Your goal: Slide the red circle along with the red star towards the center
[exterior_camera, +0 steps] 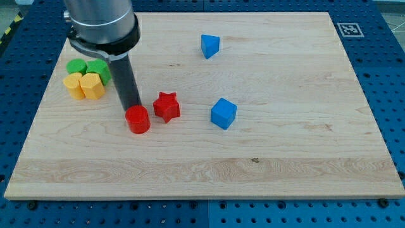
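Red circle (137,119) and red star (167,106) sit just apart, toward the tabletop's (304,164) left edge; no claw, my tip (130,107) touches the circle's upper left, push step apparently starting, next push rightward into star.

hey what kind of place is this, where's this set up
Likely a robotics lab bench: a wooden board lies on a blue perforated table, with a printed marker tag at its corner. My tip sits just behind the red circle, beside the red star.
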Available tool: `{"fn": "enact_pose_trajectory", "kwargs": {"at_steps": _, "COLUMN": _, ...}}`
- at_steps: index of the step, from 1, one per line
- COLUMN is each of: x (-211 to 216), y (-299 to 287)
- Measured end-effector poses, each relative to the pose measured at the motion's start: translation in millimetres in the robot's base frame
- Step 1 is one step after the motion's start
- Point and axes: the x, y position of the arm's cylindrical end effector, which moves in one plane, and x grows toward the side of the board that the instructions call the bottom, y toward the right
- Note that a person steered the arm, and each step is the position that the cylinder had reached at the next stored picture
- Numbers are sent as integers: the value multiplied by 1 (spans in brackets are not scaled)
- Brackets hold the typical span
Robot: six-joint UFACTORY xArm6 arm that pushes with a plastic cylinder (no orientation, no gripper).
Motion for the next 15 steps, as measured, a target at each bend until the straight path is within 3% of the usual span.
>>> {"fn": "enact_pose_trajectory", "kwargs": {"at_steps": 3, "x": 30, "y": -34}}
{"fn": "enact_pose_trajectory", "kwargs": {"at_steps": 5, "x": 54, "y": -13}}
{"fn": "enact_pose_trajectory", "kwargs": {"at_steps": 7, "x": 55, "y": 28}}
{"fn": "enact_pose_trajectory", "kwargs": {"at_steps": 10, "x": 28, "y": 37}}
{"fn": "enact_pose_trajectory", "kwargs": {"at_steps": 15, "x": 28, "y": 42}}
